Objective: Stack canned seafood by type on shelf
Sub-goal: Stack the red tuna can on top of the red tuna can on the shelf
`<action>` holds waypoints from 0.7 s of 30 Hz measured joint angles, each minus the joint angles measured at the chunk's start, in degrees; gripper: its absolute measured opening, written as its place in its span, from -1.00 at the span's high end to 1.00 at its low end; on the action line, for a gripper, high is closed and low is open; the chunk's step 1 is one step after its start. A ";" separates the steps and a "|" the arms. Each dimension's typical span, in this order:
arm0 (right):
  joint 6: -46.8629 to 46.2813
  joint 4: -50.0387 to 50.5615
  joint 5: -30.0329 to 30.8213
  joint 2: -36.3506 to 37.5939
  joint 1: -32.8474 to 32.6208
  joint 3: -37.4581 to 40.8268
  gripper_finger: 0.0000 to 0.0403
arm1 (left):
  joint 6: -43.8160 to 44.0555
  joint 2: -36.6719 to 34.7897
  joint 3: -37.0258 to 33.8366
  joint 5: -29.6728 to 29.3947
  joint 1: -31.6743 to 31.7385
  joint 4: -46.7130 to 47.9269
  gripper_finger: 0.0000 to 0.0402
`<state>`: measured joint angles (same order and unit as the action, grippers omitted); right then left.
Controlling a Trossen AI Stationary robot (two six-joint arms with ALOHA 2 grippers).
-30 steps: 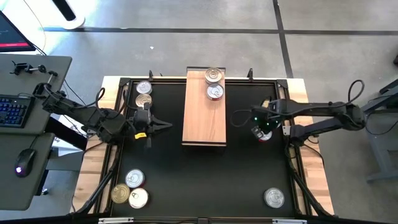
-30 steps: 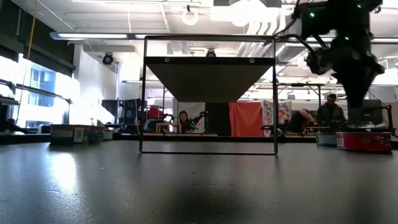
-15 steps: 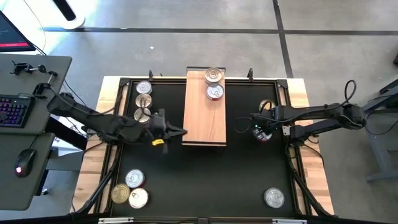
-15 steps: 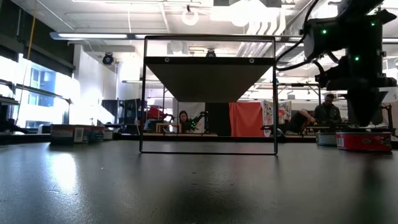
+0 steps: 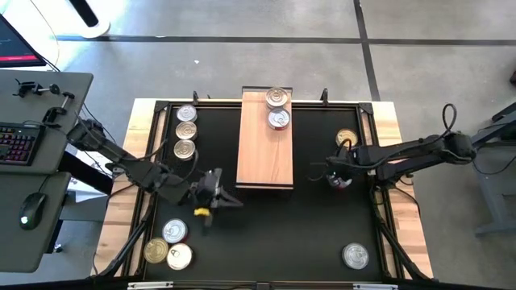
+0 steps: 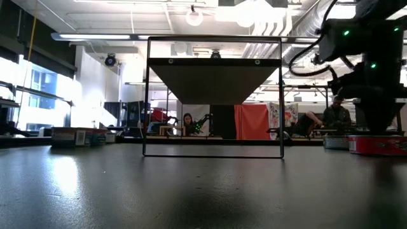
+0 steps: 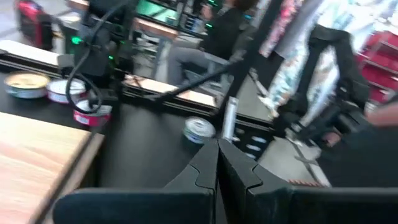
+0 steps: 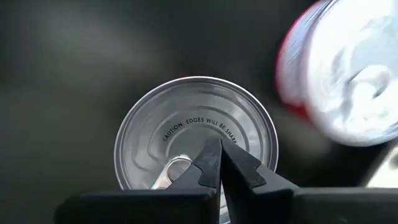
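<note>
Hovering closed and empty, right jaws (image 8: 219,152) top a tin (image 8: 196,130); left jaws (image 7: 217,155) likewise closed.

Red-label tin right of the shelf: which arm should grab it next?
Right. The right gripper hangs directly over the red-label tin, fingers closed. The left gripper sits across the shelf, also closed.

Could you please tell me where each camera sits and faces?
High: overhead, straight down on shelf and both arms.
Low: table height, looking level; right arm shows.
Left wrist: past left gripper toward the shelf.
Right wrist: past right gripper, down on a silver tin.
High and low share the red-sided tin.
</note>
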<state>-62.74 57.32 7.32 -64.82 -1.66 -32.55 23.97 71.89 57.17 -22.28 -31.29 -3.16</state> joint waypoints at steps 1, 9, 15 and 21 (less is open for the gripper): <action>-2.37 -0.14 -0.92 -0.06 -1.98 -0.42 1.00 | 0.03 -0.21 0.01 0.01 -1.31 0.38 1.00; -28.07 -8.51 -6.22 -2.17 -18.70 -1.50 1.00 | 6.04 -1.99 0.01 -1.02 -15.89 7.16 1.00; -42.16 -22.61 -4.97 -11.07 -29.16 -4.02 1.00 | 7.60 -0.23 0.00 -8.07 -25.39 8.55 1.00; -42.80 -23.23 -2.85 -25.08 -33.40 -16.01 1.00 | 13.38 2.44 0.02 -15.69 -27.57 7.85 1.00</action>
<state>-105.54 34.09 4.47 -89.90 -35.06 -48.56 37.35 74.33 57.19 -37.98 -58.87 4.69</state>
